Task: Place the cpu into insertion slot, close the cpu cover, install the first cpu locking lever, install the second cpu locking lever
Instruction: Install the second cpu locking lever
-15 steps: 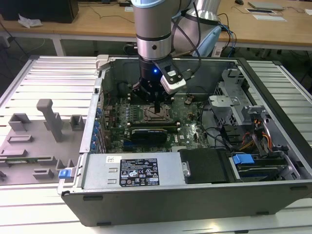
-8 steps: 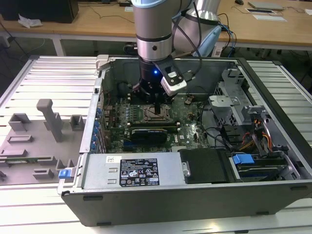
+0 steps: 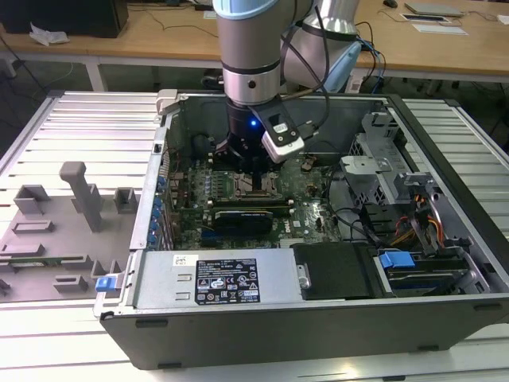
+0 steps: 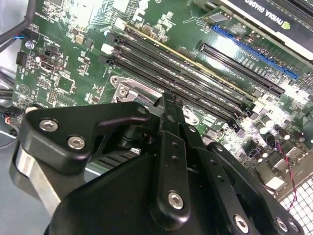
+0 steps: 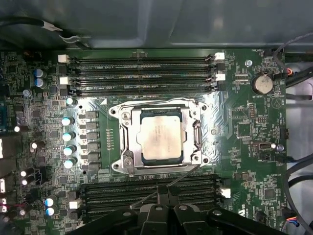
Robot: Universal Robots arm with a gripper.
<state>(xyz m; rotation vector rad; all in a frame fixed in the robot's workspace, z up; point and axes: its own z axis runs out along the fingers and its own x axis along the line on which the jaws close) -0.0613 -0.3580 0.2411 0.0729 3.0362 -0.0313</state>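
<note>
the cpu (image 5: 160, 135) lies flat in the insertion slot (image 5: 128, 161), its dull silver top showing through the window of the cpu cover (image 5: 192, 116), which looks folded down around it on the green motherboard (image 5: 244, 132). by the look of it the chip is placed and the cover is down; whether either locking lever is latched i cannot tell, though a thin wire lever (image 5: 166, 185) seems to stick out from the socket's near edge toward the tool.

the gripper (image 4: 166, 105) hangs just above the board inside the open computer case (image 3: 445, 318), its black linkage at the lower edge of the first wrist view, on the side of the socket where one bank of memory slots (image 5: 146, 191) runs. the socket therefore lies just ahead of the tool, across those slots, with the lever's long axis pointing roughly back at it. the tool is closed, with nothing in it.

in the exterior view the arm (image 3: 250, 64) stands upright over the board's middle, toward the case's far wall. a second bank of memory slots (image 5: 142, 73) lies on the socket's far side, a row of capacitors (image 5: 68, 142) beside it, and a black graphics card (image 3: 242, 213) lies toward the case's near wall. the near slots and the case walls crowd the approach most.
</note>
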